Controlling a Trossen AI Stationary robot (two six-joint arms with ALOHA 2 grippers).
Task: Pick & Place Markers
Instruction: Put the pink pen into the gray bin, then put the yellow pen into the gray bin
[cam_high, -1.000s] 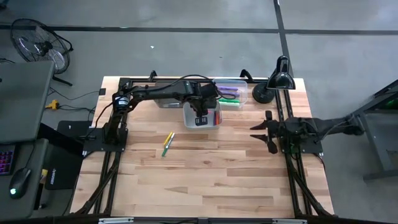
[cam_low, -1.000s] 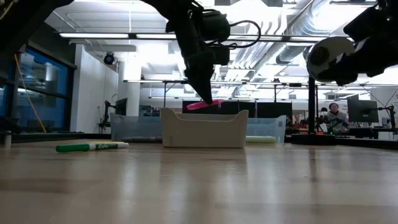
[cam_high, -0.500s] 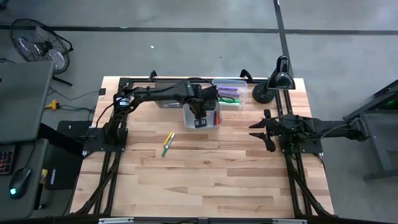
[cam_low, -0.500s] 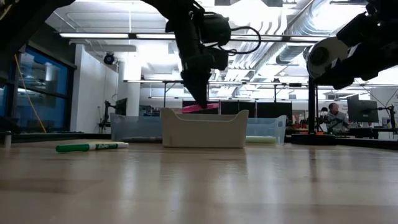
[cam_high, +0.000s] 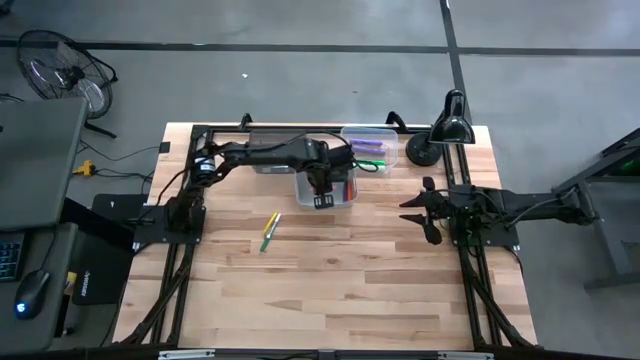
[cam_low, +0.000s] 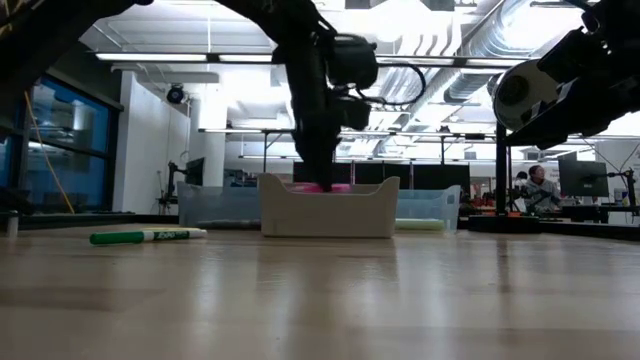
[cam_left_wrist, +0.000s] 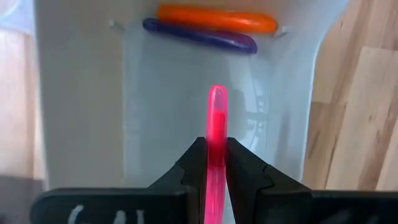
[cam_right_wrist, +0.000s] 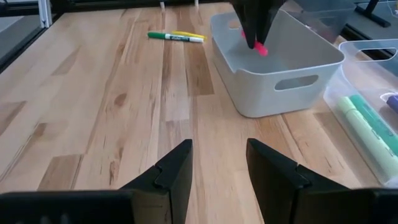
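Observation:
My left gripper (cam_high: 323, 190) reaches down into the white bin (cam_high: 341, 199) and is shut on a pink marker (cam_left_wrist: 216, 118). An orange marker (cam_left_wrist: 217, 18) and a purple marker (cam_left_wrist: 199, 36) lie on the bin's floor against its wall. A green marker (cam_high: 266, 240) and a yellow marker (cam_high: 271, 223) lie flat on the table, toward the near-left of the bin. More green and purple markers lie in the clear bin (cam_high: 370, 148). My right gripper (cam_right_wrist: 217, 155) waits open at the table's right side. My left gripper pinches the pink marker's shaft (cam_left_wrist: 216, 142) between its two fingers (cam_left_wrist: 194, 163), coming from above into the white bin. The marker runs on past the fingertips, and its free end (cam_left_wrist: 216, 93) hangs over the bin's floor. In the low view it sits at the bin's rim (cam_low: 325, 187).
A black desk lamp (cam_high: 440, 135) stands at the far right corner. The clear bin sits just behind the white one. Bare wood spreads across the near half of the table (cam_high: 340, 290). People and desks show in the room beyond.
My left gripper has gone down into the white bin with the pink marker still in its hold. The marker, which stuck out tilted above the rim, now sits at rim level inside the bin.

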